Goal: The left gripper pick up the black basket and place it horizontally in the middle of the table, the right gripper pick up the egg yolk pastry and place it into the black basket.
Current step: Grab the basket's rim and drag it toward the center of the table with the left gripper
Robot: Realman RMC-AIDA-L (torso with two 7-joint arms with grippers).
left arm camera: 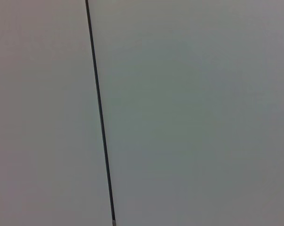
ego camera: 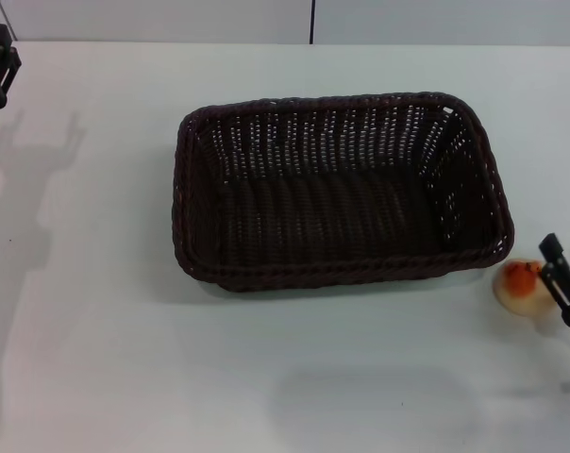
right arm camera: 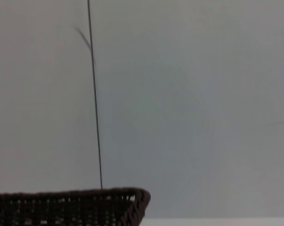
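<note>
The black basket [ego camera: 337, 189] lies lengthwise across the middle of the white table [ego camera: 106, 359] in the head view, and it is empty. Its braided rim also shows in the right wrist view [right arm camera: 71, 203]. The egg yolk pastry [ego camera: 517, 283] sits on the table just off the basket's near right corner. My right gripper [ego camera: 557, 276] is right beside the pastry, on the side away from the basket, low over the table. My left gripper [ego camera: 0, 64] hangs at the far left edge, well away from the basket.
A pale wall with a thin dark vertical seam [ego camera: 312, 21] stands behind the table; the seam also shows in the left wrist view [left arm camera: 100, 117] and the right wrist view [right arm camera: 95, 103]. White tabletop stretches in front of and left of the basket.
</note>
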